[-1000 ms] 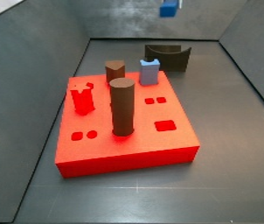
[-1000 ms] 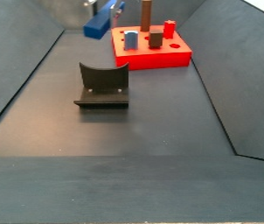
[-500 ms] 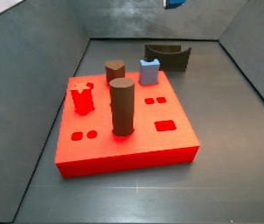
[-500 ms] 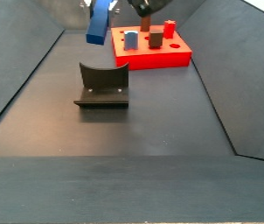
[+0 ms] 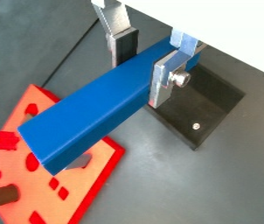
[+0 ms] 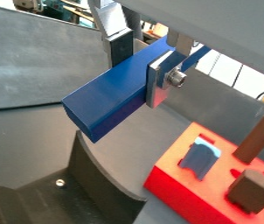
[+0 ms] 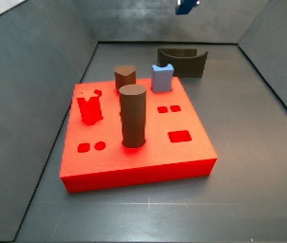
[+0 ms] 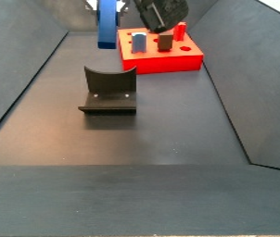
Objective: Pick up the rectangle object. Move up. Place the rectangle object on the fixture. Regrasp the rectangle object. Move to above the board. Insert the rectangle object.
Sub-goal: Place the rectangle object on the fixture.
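The rectangle object (image 5: 93, 114) is hanging in the air, clear of the counter (image 8: 143, 185), pinched near its middle between the gripper's (image 5: 146, 54) fingers (image 5: 166, 77). It is a long dark-blue bar with square ends. In both wrist views its long axis is running crosswise out from the silver finger plates, with one square end (image 6: 90, 117) pointing away from them. In a side view the bar (image 8: 108, 23) is tilted, one end pointing toward the camera and dipping down, its lower end hanging above the far part of the counter, just beside the board's (image 8: 168, 60) near-left corner, with its top running out of the picture. In a side view only a small blue piece of it (image 7: 185, 6) is showing at the very top edge, high above the back of the counter.

The fixture (image 8: 108, 92), a dark block with a curved notch in its top, is sitting on the counter nearer the camera than the bar and well below it. The red board (image 7: 133, 142) is lying flat behind it, carrying a tall brown cylinder (image 7: 132, 116), a brown peg (image 7: 124, 77), a short light-blue peg (image 7: 162, 78) and a small red peg (image 7: 90, 106).
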{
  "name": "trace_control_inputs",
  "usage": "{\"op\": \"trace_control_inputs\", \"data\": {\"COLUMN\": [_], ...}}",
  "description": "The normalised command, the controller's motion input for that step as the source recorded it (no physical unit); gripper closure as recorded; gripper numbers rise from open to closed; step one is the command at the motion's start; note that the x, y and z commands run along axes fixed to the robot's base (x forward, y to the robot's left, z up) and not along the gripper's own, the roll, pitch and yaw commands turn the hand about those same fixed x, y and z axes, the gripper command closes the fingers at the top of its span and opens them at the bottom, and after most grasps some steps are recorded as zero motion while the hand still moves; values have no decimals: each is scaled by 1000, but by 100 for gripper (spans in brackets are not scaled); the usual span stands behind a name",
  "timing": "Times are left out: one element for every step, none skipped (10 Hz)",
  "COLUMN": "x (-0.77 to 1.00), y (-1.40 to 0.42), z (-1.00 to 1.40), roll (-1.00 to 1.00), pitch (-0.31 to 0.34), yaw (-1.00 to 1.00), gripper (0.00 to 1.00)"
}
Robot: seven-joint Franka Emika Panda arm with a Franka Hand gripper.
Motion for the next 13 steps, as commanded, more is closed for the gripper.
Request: {"op": "trace_control_inputs", "data": {"x": [48, 118, 123, 136, 144, 151, 159, 167, 163, 128, 110, 97, 0], "y": [24, 129, 133, 136, 132, 135, 137, 132, 124, 102, 79, 59, 0], "z": [-1, -1000, -1000, -1000, -1000, -1000, -1000, -1000, -935, -709, -488, -285, 0], "roll": [-241, -1000, -1000, -1000, -839, -659, -418, -316, -204, -159, -131, -107, 0], "pitch": [142, 293, 269, 285, 266, 212, 140, 105, 33, 2, -19, -36, 0], "yaw": [-149, -31, -42, -106, -168, -206, -239, -239, -231, -213, -188, -159, 0], "gripper": [100, 100, 100, 100, 100, 100, 100, 100, 100, 100, 100, 100, 0]}}
